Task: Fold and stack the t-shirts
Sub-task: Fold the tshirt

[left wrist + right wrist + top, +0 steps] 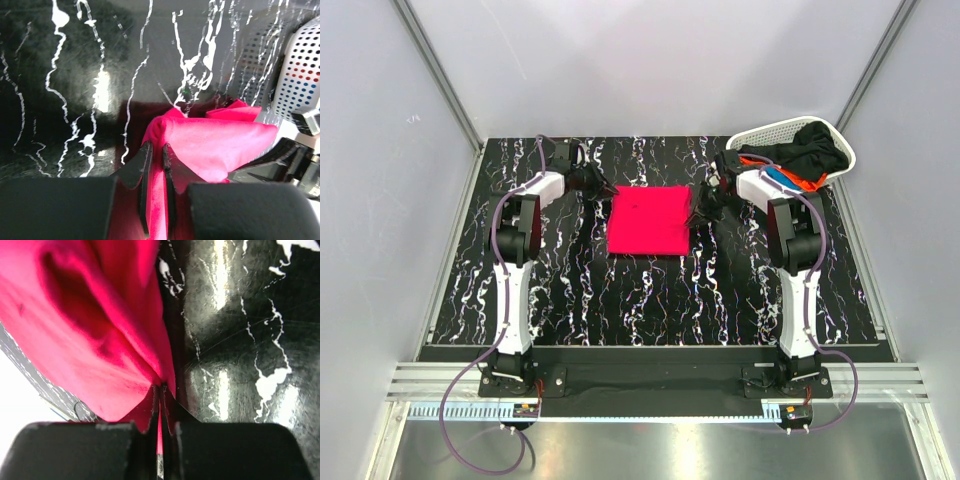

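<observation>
My left gripper (pixel 156 149) is pinched almost shut on a fold of the bright pinkish-red cloth t-shirt (pixel 215 145), low in the left wrist view. My right gripper (pixel 160 389) is clamped tight on its opposite edge. The shirt lies as a folded rectangle at centre frame of the top view, on the black white-veined table (pixel 570 290). At upper right, the white perforated plastic basket (pixel 770 128) holds a heap of black, blue and orange t-shirts (pixel 812 152).

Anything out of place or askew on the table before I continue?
Nothing spilled or damaged. The pinkish-red t-shirt lies folded mid-table, edges slightly skewed, pinched by the left gripper and right gripper on opposite sides. Only oddity: a black shirt heaped above the rim of the white basket, far right.
</observation>
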`<act>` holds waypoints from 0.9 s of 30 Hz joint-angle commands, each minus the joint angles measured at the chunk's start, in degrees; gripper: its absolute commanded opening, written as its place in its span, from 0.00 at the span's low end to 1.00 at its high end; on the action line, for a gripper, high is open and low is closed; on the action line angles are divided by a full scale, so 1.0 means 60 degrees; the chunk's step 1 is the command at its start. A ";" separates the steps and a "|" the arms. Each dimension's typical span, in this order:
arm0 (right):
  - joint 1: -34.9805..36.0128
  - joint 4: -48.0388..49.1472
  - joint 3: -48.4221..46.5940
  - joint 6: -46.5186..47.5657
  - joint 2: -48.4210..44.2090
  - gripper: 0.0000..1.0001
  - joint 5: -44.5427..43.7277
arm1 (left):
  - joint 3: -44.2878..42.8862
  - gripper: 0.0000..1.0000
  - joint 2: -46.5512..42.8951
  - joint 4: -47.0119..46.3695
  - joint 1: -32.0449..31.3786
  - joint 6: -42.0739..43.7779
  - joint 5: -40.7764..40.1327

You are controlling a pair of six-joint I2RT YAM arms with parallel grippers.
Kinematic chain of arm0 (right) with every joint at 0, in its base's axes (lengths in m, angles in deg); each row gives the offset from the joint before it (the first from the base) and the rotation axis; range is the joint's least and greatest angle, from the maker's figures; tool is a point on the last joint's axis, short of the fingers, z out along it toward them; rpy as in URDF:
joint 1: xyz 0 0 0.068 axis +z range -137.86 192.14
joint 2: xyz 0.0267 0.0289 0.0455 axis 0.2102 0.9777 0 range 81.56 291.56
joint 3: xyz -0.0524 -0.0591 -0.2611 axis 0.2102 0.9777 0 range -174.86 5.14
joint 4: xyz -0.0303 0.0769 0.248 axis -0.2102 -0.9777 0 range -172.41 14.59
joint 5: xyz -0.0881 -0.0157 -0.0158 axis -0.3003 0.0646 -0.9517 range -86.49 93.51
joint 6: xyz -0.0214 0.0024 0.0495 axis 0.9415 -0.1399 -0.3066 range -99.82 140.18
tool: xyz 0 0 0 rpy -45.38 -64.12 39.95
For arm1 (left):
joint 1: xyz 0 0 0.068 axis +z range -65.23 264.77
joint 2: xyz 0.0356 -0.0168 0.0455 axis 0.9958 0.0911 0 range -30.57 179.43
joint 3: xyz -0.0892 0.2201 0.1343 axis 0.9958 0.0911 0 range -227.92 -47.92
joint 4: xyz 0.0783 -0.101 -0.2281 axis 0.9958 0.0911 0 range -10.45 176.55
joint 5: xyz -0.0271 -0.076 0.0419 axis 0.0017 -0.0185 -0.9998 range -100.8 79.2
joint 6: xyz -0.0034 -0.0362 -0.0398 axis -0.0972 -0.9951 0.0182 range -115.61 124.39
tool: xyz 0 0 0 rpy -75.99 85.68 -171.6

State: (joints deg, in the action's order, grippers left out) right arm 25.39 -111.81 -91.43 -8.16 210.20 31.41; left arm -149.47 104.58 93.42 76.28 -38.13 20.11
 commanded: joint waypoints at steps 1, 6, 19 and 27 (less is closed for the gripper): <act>0.0061 -0.0070 -0.0017 0.0181 -0.0712 0.04 -0.0417 | -0.0036 0.00 -0.0334 -0.0422 0.0170 0.0085 -0.0305; 0.0046 -0.0391 -0.0617 0.0415 -0.0697 0.25 -0.0840 | -0.0095 0.21 -0.0493 -0.0334 0.0170 0.0275 0.0003; 0.0105 0.0467 -0.1584 -0.0798 -0.0816 0.47 -0.0213 | 0.1396 0.33 -0.2998 -0.0841 -0.0180 0.0222 0.0423; 0.0090 0.2799 -0.1526 -0.1548 0.0444 0.18 0.0170 | 0.2381 0.15 -0.1991 -0.2795 -0.0708 -0.0165 0.0898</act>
State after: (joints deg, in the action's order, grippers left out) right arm 25.50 -101.98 -98.84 -15.94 209.96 31.74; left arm -135.90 89.35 81.96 72.87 -39.33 23.74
